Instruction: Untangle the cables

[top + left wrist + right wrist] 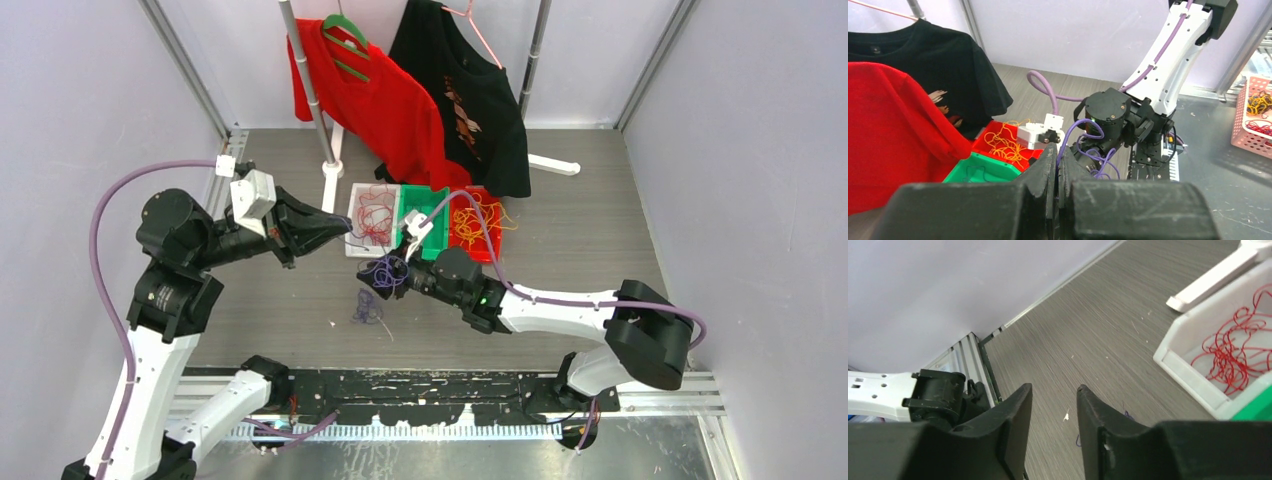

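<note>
Purple-blue, thin and curly, looped around the right hand [1053,390]: a part of the cables [384,272], caught on its body and not between the fingers. Stands partly open above the bench [600,250], gripping nothing, with only bare bench surface showing in the gap. Just beside and lower, lying flat on the bench, 1 more small purple bunch [367,308]. Left hand [1057,160] closed completely, near the white bin [1184,371]; maybe pinching 1 purple strand leading toward the right hand, but cannot tell for sure. Red strands [1230,357] in the white bin, yellow-orange strands [472,222] in the red bin [480,256], green bin [979,172] between the 2.

Risk from here: by pulling the 2 hands apart, tightening the loops on the right hand into a knot instead of freeing 1 strand. Can also lift the whole bunch at once. Likely also to close on air, with strands so thin and springy. Possible snag on the lilac hose [560,298], close by and nearly the same colour.
</note>
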You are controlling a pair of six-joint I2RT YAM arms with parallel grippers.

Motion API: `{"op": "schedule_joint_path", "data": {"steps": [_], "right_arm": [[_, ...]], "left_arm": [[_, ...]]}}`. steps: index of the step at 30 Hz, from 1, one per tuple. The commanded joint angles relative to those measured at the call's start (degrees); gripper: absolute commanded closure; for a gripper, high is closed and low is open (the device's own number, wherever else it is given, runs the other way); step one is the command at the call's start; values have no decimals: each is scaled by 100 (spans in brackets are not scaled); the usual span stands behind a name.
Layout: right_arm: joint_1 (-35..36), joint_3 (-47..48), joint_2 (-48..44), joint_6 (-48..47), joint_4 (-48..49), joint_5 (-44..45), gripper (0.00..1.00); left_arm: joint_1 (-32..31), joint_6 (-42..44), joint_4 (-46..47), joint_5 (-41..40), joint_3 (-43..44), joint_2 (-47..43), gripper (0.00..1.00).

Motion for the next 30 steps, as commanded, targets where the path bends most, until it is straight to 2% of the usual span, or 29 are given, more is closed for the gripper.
{"op": "schedule_joint_path", "data": {"steps": [1,4,6,13,17,25,30], "right_arm": [[-31,-170,-164,37,57,386,53],[-231,-456,-474,216,-207,644,50],[-421,-561,-817,315,-715,1090,44],[-832,-555,-1936,438,-3066,3576,40],[-1059,-550,-2501,498,-3748,4459,37],[-1239,-663,-3344,525,-4079,4997,37],[-1256,-635,-3543,529,-4141,4996,38]], "left_arm": [[-16,211,-120,-429,237,102,100],[-18,444,-439,-748,134,195,100],[-21,464,-467,-972,-27,260,100],[-27,492,-489,-1689,-213,1115,100],[-149,540,-416,-1966,-16,1790,100],[-808,1364,-639,-3005,928,3387,100],[-894,1490,-758,-3422,1681,4365,100]]}}
